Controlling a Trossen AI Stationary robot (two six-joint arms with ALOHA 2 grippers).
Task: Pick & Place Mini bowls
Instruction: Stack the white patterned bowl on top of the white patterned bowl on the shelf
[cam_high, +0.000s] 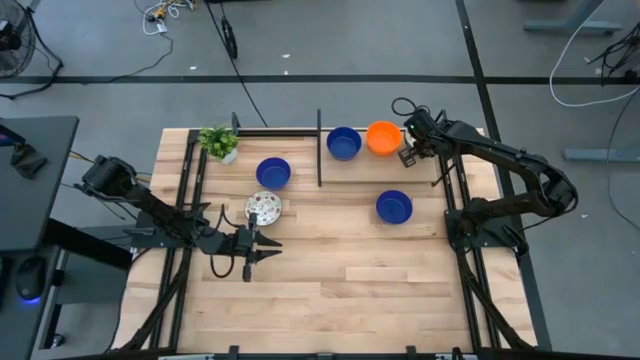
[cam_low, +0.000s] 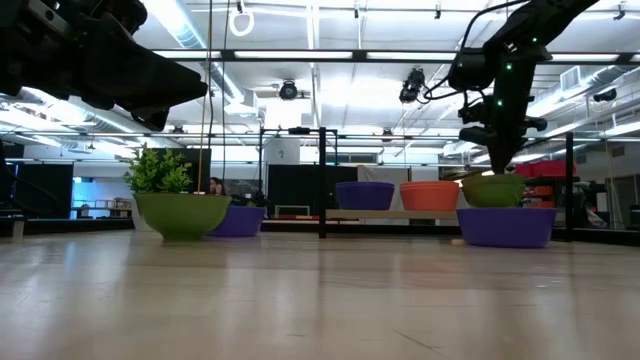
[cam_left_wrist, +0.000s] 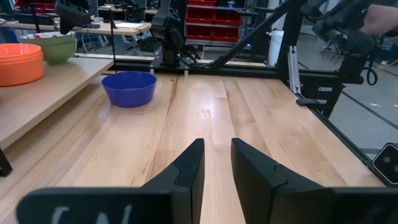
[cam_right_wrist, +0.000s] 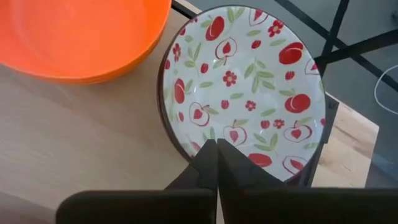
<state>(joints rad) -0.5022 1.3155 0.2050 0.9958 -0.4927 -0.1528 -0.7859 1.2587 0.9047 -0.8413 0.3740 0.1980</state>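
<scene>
Left gripper (cam_high: 268, 244) nearest the tabletop's front, stretched in low from the left edge, fingers (cam_left_wrist: 189, 171) slightly spread with nothing between them. Just past it, a patterned bowl (cam_high: 264, 208) sitting on the wood, then a blue bowl (cam_high: 273, 172) behind that, and a small potted plant (cam_high: 218, 141) up at the far-left corner. Over toward the right edge, another blue bowl (cam_high: 394, 206) alone in open space. Thin black divider post (cam_high: 319, 148) standing in from the far edge, splitting the back area. Beyond it, a third blue bowl (cam_high: 344, 142) with an orange bowl (cam_high: 383, 137) right beside it. Right gripper (cam_right_wrist: 217, 163) reaching across to the far-right corner, arm bent back on itself, fingers shut on nothing at the rim of a white floral bowl (cam_right_wrist: 249, 87), just beside the orange one.
</scene>
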